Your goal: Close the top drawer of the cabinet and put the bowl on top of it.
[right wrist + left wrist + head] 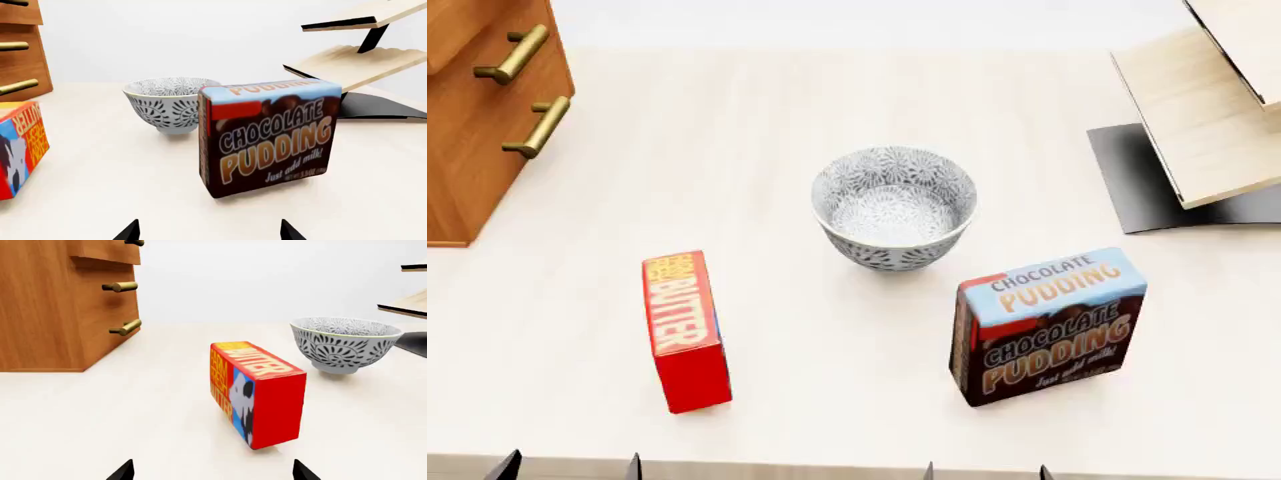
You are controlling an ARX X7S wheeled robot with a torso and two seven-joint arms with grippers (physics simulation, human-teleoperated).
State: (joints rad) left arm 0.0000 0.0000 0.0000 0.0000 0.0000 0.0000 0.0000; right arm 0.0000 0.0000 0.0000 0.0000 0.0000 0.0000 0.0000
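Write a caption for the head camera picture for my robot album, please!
Patterned white bowl between red butter box and brown chocolate pudding box, orange-brown wooden cabinet far left.

Illumination is bright, even and diffuse in all three views, with no glare or blown highlights. Only faint, soft contact shadows appear beneath the bowl, the butter box and the pudding box. Rendering is sharp throughout, without motion blur or visible edge distortion.

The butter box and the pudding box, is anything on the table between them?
No. In the head view the table between the butter box and the chocolate pudding box is bare; the bowl sits farther back.
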